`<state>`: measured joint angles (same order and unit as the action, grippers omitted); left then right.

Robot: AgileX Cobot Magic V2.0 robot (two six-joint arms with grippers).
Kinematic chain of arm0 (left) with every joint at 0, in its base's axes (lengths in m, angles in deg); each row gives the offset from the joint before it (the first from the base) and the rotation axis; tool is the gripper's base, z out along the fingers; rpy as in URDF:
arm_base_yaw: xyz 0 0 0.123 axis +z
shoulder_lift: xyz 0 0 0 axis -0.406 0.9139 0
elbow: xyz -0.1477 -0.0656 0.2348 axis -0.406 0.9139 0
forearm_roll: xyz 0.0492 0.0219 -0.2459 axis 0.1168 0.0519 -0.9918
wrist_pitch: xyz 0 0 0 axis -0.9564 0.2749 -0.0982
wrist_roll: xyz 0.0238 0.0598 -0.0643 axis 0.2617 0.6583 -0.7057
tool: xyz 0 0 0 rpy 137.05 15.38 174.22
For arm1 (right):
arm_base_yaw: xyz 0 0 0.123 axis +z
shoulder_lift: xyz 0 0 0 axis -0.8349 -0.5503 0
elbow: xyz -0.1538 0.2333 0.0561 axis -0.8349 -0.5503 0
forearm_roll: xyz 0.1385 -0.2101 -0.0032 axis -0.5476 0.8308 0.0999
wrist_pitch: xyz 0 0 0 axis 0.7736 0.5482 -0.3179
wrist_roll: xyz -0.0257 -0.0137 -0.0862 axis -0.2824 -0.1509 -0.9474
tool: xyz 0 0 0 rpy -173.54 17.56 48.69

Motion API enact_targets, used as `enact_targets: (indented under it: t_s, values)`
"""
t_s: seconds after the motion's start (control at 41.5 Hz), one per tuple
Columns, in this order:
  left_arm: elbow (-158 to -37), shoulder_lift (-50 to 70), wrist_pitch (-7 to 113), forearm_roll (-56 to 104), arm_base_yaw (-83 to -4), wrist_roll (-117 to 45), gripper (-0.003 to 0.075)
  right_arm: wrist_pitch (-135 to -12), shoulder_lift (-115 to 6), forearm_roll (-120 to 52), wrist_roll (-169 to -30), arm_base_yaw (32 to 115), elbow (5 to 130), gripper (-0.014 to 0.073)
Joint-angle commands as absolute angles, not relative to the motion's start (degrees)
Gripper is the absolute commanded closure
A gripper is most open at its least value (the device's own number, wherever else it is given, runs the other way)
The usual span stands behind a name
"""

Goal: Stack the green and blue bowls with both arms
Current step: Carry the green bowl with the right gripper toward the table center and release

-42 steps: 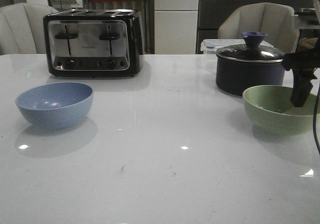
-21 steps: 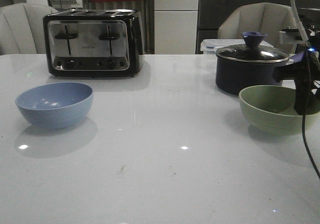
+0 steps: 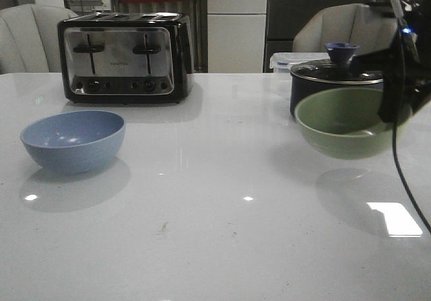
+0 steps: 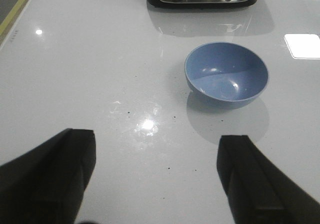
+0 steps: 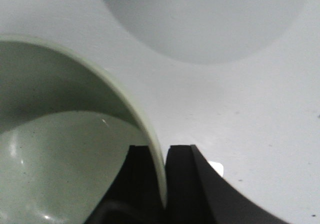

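The green bowl (image 3: 345, 122) hangs clear of the white table (image 3: 215, 233) on the right side, tilted so its inside faces the front camera, with its shadow on the tabletop below. Its right edge is hidden behind the black right arm (image 3: 404, 72), which is cut off by the frame edge and carries a small blue light. In the right wrist view the right gripper (image 5: 165, 171) pinches the bowl's rim (image 5: 150, 134), one finger inside the wall and one outside, pressed close on the thin edge; only part of the bowl fits in that picture.

The blue bowl (image 3: 73, 140) sits upright on the table at the left, well apart from the green one and in front of a black and chrome four-slot toaster (image 3: 124, 57). The left wrist view shows the left gripper (image 4: 155, 179) spread wide and holding nothing, its two dark fingers (image 4: 55, 174) cut off at the frame's edge, above bare table short of the blue bowl (image 4: 226, 76).

Behind the green bowl stands a dark navy pot (image 3: 333, 79) with a lid, mostly hidden by the bowl.
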<state>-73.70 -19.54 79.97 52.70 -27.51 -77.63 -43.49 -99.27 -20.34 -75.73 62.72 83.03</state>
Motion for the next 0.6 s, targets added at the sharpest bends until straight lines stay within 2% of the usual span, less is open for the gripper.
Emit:
enact_targets:
  t_s: [0.0,0.265,0.434,0.578]
  values:
    - [-75.26,-19.03,75.58,52.97,-27.42,-77.96,0.016,-44.91,-94.22,-22.73,-75.86,67.15,85.34,0.0515]
    - [-75.26,-19.03,75.38,52.97,-27.42,-77.96,0.016,-48.33,-96.59,-28.4,-75.86,79.97,85.59,0.0515]
    - [-75.26,-19.03,75.38,52.97,-27.42,-77.96,0.016,-50.65,-100.21,-29.92,-75.86,84.28,85.59,0.0515]
    - [-75.26,-19.03,75.38,52.97,-27.42,-77.96,0.016,-51.23,-103.0,-29.92,-75.86,84.85,85.59,0.0512]
